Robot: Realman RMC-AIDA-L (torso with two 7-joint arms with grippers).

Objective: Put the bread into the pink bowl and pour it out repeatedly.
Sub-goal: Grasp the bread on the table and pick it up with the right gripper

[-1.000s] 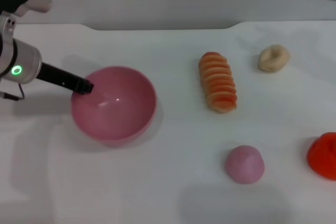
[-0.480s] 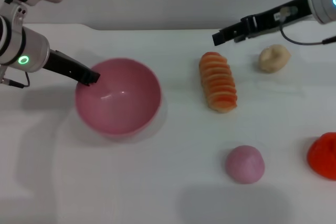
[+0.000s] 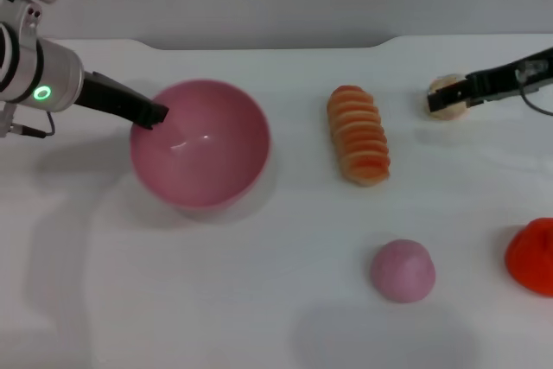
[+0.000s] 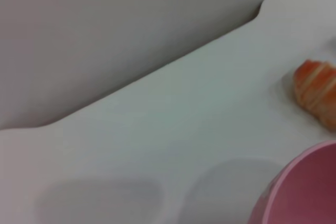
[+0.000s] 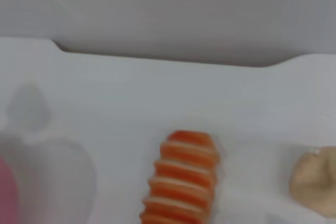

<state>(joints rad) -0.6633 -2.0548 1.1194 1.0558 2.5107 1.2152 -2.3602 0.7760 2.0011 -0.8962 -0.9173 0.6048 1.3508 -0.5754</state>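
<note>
I have the left hand (image 3: 155, 115) pinched on the rim of the pink bowl (image 3: 203, 146) at about its nine o'clock edge, moving it away from me and to the right, slightly tipped toward me, mouth up. I judge that grip is there so the bowl can take the loaf and later be tilted to pour. The bowl holds nothing now.

The bread (image 3: 358, 133) lies flat on the white desk (image 3: 259, 300), out at the bowl's three o'clock and well apart from it, ridges up, its long axis running away from me.

The right hand (image 3: 458, 92) sits at the bread's two o'clock, over the small beige lump (image 3: 444, 96); I cannot tell whether its fingers are open or closed. It is not on the bread, so I judge the pickup is not yet begun.

The head view alone shows both arms, a pink dome (image 3: 403, 270) and a red object (image 3: 531, 257) nearer me. The right wrist view gives the bread (image 5: 182, 179) closer, beside the lump (image 5: 315, 182), with no fingers showing. The left wrist view catches only the bowl's rim (image 4: 299, 187) and the loaf's end (image 4: 316, 90).
</note>
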